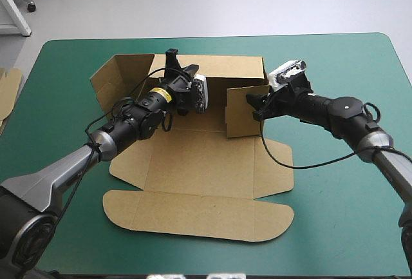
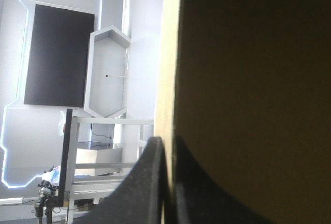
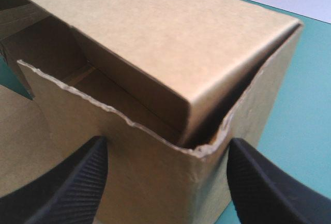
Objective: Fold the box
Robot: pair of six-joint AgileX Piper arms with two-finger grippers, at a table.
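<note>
1. High view: the box (image 1: 193,163) lies mid-table on the teal-green cover (image 1: 335,214). Its back and right walls are raised and its front flaps lie flat. The left gripper (image 1: 175,65) is at the back wall's top edge, the right gripper (image 1: 256,108) at the right wall.
2. Left wrist view: the black fingers are all but closed, pinching a board edge that rises between them.
3. Right wrist view: the fingers stand wide apart and hold nothing, with the box's corner between them. Only this view shows the wall's ragged edge and a panel folded inside.
</note>
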